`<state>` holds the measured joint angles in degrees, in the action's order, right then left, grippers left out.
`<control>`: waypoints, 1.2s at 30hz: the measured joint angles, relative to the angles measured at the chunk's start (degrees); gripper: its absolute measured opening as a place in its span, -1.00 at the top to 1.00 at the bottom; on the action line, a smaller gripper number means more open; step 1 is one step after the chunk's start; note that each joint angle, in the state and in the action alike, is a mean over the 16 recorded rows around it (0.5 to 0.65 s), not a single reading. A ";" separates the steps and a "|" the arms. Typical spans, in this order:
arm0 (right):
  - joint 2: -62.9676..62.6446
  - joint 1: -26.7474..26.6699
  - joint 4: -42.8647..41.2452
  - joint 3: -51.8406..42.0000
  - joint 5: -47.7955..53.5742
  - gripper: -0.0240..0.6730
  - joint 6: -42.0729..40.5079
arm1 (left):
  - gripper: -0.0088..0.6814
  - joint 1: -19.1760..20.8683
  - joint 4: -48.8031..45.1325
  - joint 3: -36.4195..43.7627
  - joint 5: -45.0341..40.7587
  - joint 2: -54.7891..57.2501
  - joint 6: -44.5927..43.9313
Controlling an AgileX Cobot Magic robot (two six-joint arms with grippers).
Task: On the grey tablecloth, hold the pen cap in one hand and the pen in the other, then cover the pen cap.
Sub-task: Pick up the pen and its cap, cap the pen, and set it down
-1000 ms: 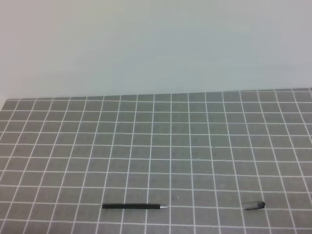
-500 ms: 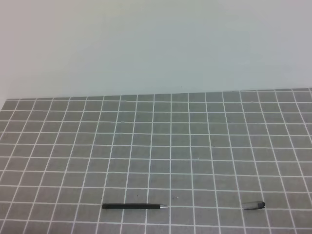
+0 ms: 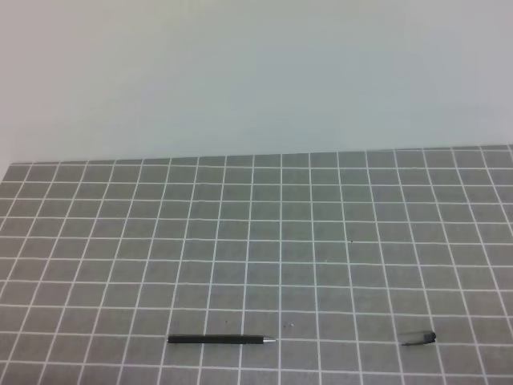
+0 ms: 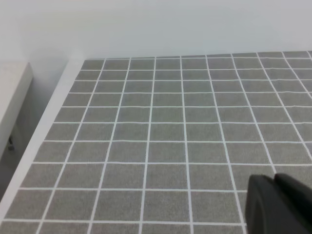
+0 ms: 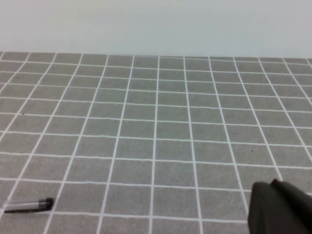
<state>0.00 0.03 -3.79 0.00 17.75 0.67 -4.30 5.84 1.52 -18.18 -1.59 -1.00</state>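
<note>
The grey tablecloth (image 3: 264, 241) is lying flat, its white grid running up to a pale wall behind it. The pen (image 3: 220, 339) is resting near the front edge in the exterior high view, left of the middle, lying along the grid lines with its silver tip pointing right. The pen cap (image 3: 418, 340) is sitting well apart from it on the right, in the same front row of squares, and it is also showing low at the left of the right wrist view (image 5: 29, 205). Neither arm is appearing in the exterior high view. The left gripper (image 4: 278, 204) is showing only as a dark tip with jaws pressed together, holding nothing; the right gripper (image 5: 280, 209) is likewise closed and empty, hanging above bare cloth
</note>
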 joint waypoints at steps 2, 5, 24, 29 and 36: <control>0.00 0.00 0.00 0.00 0.00 0.94 0.00 | 0.98 0.00 0.00 0.00 0.00 0.00 0.00; 0.00 0.00 0.00 0.00 0.00 0.94 0.00 | 0.98 0.00 0.00 0.15 0.00 0.00 0.00; 0.00 0.00 0.00 0.00 0.01 0.94 0.00 | 0.98 1.89 -0.02 0.15 0.00 0.00 0.00; 0.00 0.00 0.00 0.00 0.09 0.94 0.00 | 0.98 3.10 -0.05 0.46 0.00 0.00 0.00; 0.00 0.00 0.00 0.00 0.26 0.94 0.00 | 0.98 3.98 -0.08 0.61 0.00 0.00 0.00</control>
<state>0.00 0.03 -3.79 0.00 18.01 0.67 -0.32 5.76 2.13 -18.18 -1.59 -1.00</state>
